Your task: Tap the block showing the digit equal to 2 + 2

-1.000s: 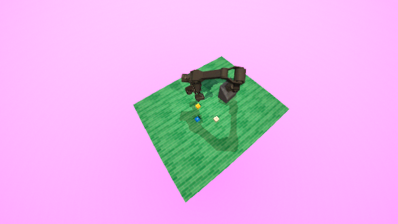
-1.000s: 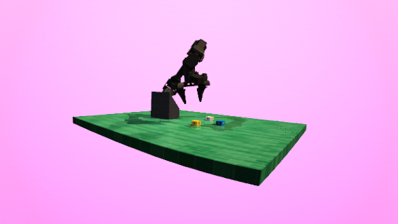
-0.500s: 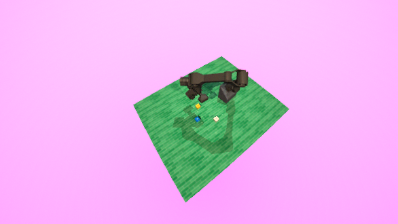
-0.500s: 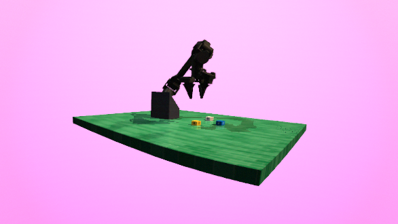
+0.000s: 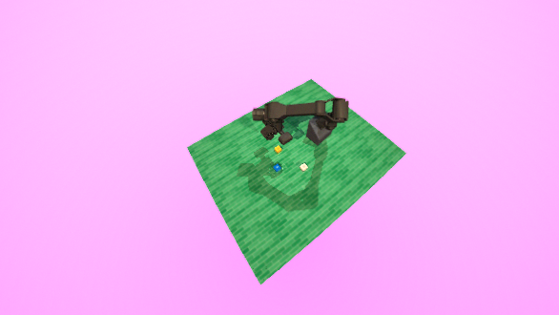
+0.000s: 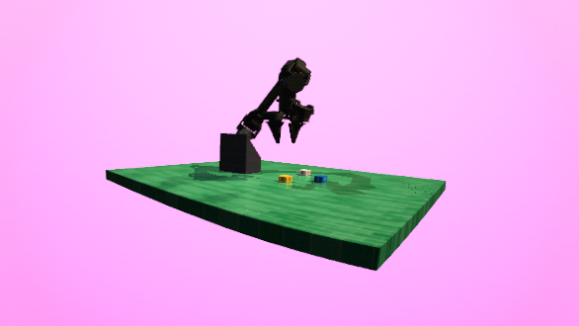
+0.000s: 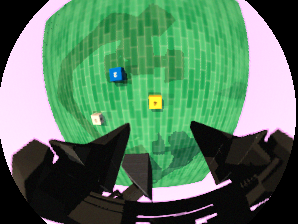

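Note:
A yellow block lies on the green table; in the wrist view its printed digit looks like a 4. A blue block lies apart from it, with a digit that looks like a 2 or 3. A white block has a digit too small to read. My gripper is open and empty, pointing down high above the table. In the wrist view the yellow block is ahead of the gap between the fingertips. No block is touched.
The green table has open edges all round. The arm's dark base stands on it, behind the blocks in the exterior view. The arm's shadow falls across the table around the blue block.

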`<action>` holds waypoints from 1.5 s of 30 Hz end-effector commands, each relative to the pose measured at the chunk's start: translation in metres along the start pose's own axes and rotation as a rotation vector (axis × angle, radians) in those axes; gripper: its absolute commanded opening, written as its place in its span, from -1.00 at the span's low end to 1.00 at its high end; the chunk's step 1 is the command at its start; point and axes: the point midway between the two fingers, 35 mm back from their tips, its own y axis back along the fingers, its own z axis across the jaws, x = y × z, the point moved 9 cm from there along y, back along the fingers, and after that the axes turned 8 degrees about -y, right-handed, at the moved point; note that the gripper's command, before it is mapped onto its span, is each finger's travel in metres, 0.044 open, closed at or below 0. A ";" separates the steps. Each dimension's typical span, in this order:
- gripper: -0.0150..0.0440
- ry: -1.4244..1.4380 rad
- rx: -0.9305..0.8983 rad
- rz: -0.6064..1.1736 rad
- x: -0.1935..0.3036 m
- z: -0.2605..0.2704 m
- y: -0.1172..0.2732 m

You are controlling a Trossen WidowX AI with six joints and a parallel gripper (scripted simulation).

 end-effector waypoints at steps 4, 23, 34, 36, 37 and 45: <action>0.60 0.005 0.006 0.003 -0.002 -0.001 -0.031; -0.42 0.006 0.002 0.004 0.001 0.000 -0.081; -0.42 0.006 0.001 0.004 0.001 0.000 -0.090; -0.42 0.006 0.001 0.004 0.001 0.000 -0.093; -0.42 0.006 0.001 0.004 0.001 0.000 -0.095; -0.42 0.006 0.000 0.004 0.001 0.000 -0.107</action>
